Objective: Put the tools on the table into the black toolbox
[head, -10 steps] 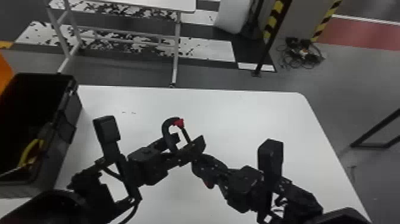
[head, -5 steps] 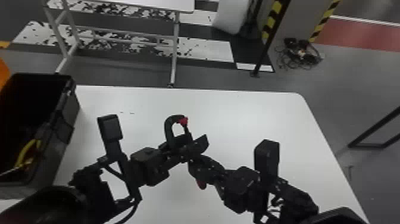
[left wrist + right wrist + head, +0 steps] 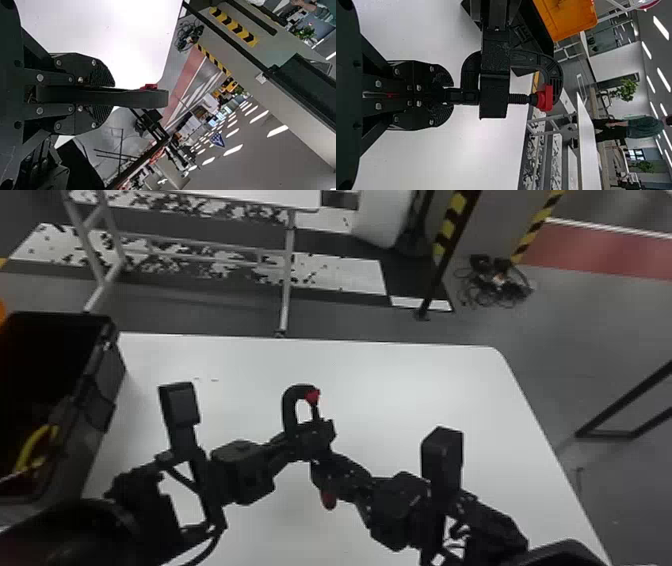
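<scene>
Nearest to you, the right gripper point(image 3: 320, 470) has its jaws closed on the screw's end of the clamp point(image 3: 290, 405), and just beside it the left gripper point(image 3: 326, 431) has its jaws closed on the frame of this same clamp. You find the clamp above the surface point(image 3: 400, 390), between your two arms. Its frame is black and thick, bent like a letter C, with ribs and small hollows in its side; seen by its edge, it looks like a flat, smooth bar. The screw is black with a clear thread, and at its tip sits a bright red pad point(image 3: 546, 98). To your left stands the black toolbox point(image 3: 95, 405), open, with a yellow curved piece point(image 3: 37, 445) inside, and something orange point(image 3: 569, 19) is near it. Farther, beyond the surface, you have a white table point(image 3: 250, 197) and, to the right, tangled cables point(image 3: 495, 282) on the floor.
</scene>
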